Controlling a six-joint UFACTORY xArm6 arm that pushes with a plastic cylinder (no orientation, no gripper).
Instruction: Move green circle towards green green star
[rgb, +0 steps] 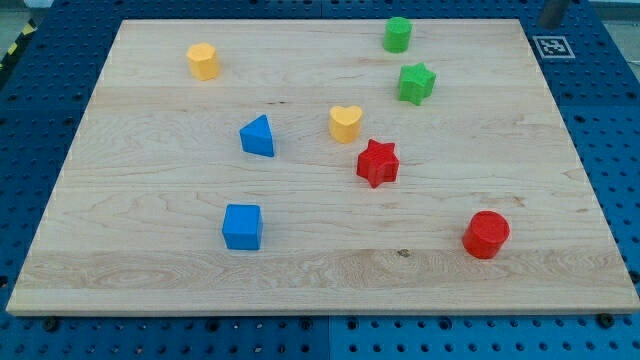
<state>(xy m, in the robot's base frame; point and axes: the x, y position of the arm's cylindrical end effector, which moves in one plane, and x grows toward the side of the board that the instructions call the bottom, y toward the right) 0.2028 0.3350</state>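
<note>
Green blocks: 2. Green circle (398, 34) near the view's top edge, right of centre; green star (417, 83) just below it and slightly to the view's right, close but apart.
Red blocks: 2. Red star (378, 163) near the middle of the board; red circle (486, 235) toward the view's lower right, well apart from the rest.
Yellow blocks: 2. Yellow heart (346, 123) just above-left of the red star; yellow hexagon-like block (203, 61) at the view's upper left.
Blue blocks: 2. Blue triangle (258, 136) left of the heart; blue square (242, 226) below it, toward the view's bottom.
Total: 8 blocks, none touching another.
Tool: my tip shows at the view's top edge, far right, just above the square marker; it is away from all the blocks; its height and whether it is moving cannot be told.
Bench: pale wooden board (150, 290), grain running left to right, lying on a blue perforated panel (610, 120).
Surroundings: a black-and-white square marker (553, 46) sits at the view's upper right, just off the board's corner.
</note>
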